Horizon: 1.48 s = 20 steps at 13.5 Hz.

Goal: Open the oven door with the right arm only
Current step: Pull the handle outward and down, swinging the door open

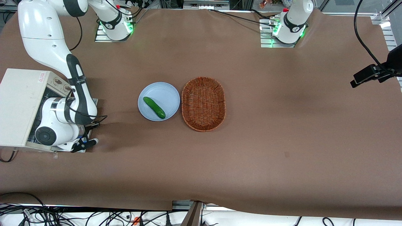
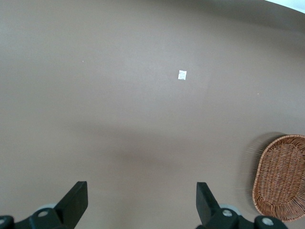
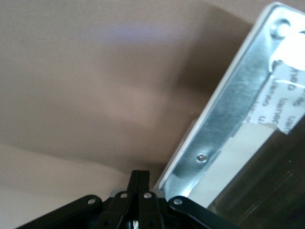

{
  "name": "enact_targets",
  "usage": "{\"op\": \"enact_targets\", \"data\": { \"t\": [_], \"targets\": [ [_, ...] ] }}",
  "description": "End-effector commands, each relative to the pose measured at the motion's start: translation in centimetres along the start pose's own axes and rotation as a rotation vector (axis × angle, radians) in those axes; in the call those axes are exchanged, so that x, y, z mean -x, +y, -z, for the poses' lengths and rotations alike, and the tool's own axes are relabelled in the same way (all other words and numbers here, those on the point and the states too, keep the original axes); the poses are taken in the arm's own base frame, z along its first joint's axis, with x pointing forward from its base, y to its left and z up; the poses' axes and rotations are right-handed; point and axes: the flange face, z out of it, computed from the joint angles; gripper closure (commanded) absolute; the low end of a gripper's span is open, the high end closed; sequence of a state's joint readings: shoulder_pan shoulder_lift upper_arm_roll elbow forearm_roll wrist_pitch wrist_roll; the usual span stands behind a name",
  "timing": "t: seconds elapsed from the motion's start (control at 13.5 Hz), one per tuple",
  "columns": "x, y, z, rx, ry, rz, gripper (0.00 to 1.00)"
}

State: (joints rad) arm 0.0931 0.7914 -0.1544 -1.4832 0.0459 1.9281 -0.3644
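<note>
1. The oven door (image 3: 248, 119) lay swung down flat in front of the white oven (image 1: 15, 106), its metal frame directly beside the pincer.
2. The pincer (image 1: 84, 144) sat low at the door's outer edge, fingers (image 3: 138, 183) pressed together and holding nothing, likely so as to press the flap down.
3. The plate (image 1: 163, 94) and basket (image 1: 203, 103) stood well clear toward the parked arm.

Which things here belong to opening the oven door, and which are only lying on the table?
For the job:
- silver-framed oven door of the white toaster oven, lying folded down
- white right arm; its black hand, shut, low at the door's outer edge

Lying about:
- pale blue round plate
- green cucumber on it
- brown oval wicker basket beside the plate
</note>
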Motion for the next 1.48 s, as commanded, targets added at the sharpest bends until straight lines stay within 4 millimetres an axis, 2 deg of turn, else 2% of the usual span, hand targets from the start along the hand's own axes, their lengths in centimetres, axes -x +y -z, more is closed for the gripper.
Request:
{"op": "enact_targets", "data": {
  "t": [0.0, 0.37, 0.52, 0.66, 0.81, 0.89, 1.11, 1.4],
  "targets": [
    [0.7, 0.9, 0.1, -0.038, -0.035, -0.111, 1.00],
    [0.0, -2.7, 1.1, -0.081, -0.056, -0.170, 1.00],
    [-0.1, -3.2, 2.1, -0.076, -0.042, -0.160, 1.00],
    [-0.3, -3.7, 3.4, -0.075, -0.041, -0.156, 0.49],
    [-0.1, -3.8, 4.9, -0.077, -0.058, -0.151, 0.23],
    [0.1, -3.8, 5.7, -0.081, -0.068, -0.141, 0.00],
    [0.9, -4.0, 8.9, -0.072, -0.047, -0.133, 0.00],
    [2.0, -4.2, 12.0, -0.068, -0.016, -0.134, 0.00]
  ]
}}
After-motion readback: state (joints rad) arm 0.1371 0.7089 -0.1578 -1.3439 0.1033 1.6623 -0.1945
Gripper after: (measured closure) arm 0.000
